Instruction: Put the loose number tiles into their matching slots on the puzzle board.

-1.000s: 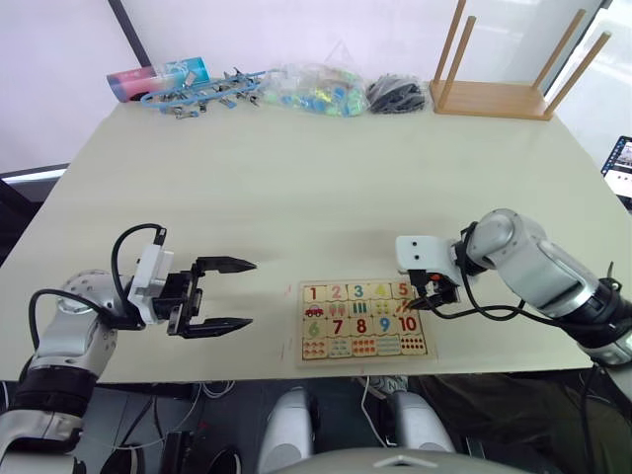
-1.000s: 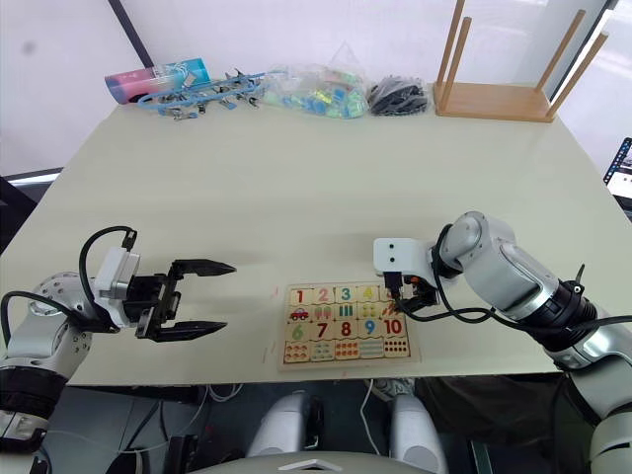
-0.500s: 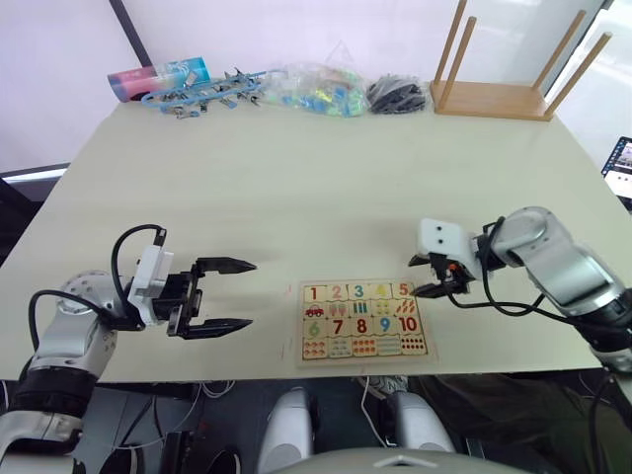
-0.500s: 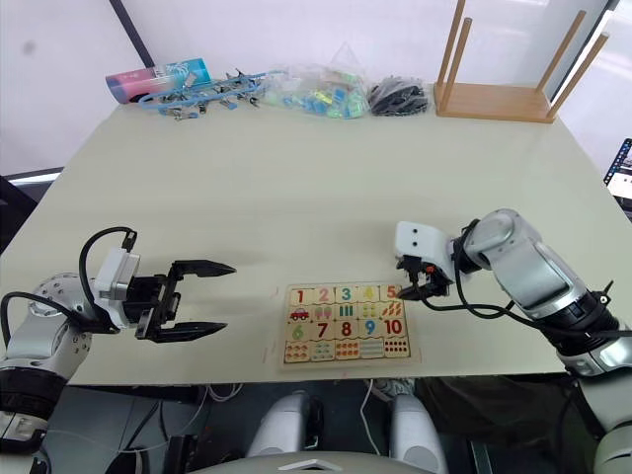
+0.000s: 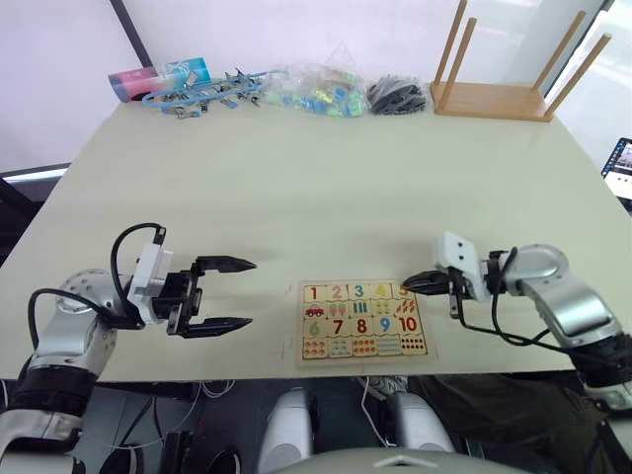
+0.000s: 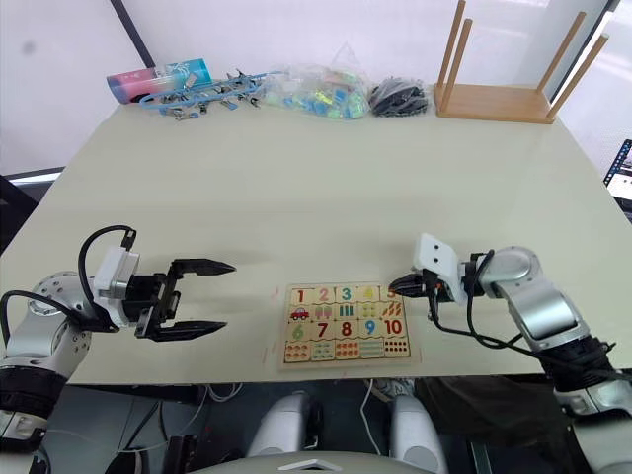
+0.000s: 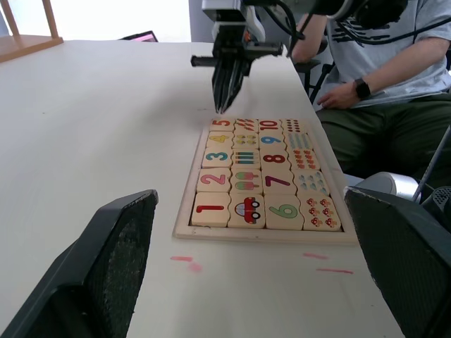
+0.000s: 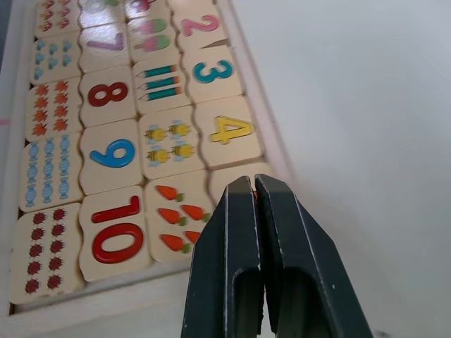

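The puzzle board (image 5: pixel 363 345) lies flat near the table's front edge. Its top row holds number tiles 1 (image 5: pixel 314 293), 2 (image 5: pixel 337 291), 3 (image 5: pixel 358 291), 4 (image 5: pixel 380 290) and 5 (image 7: pixel 220 124), each seated flush, so the slots beneath are covered. My right gripper (image 5: pixel 406 284) is shut and empty. Its tips sit low at the board's far right corner, just over tile 5, which the right wrist view shows mostly hidden behind the fingers (image 8: pixel 239 232). My left gripper (image 5: pixel 252 293) hovers wide open and empty to the left of the board, pointing toward it.
An upturned wooden stool (image 5: pixel 494 97) stands at the far right of the table. Along the far edge lie a bag of coloured pieces (image 5: pixel 316 89), blue clips (image 5: pixel 197 96) and a black bundle (image 5: pixel 395 95). A seated person (image 7: pixel 380 63) is at the table's front edge, to the right of the board.
My right gripper has closed and turned in place. The left gripper and the tiles have stayed put.
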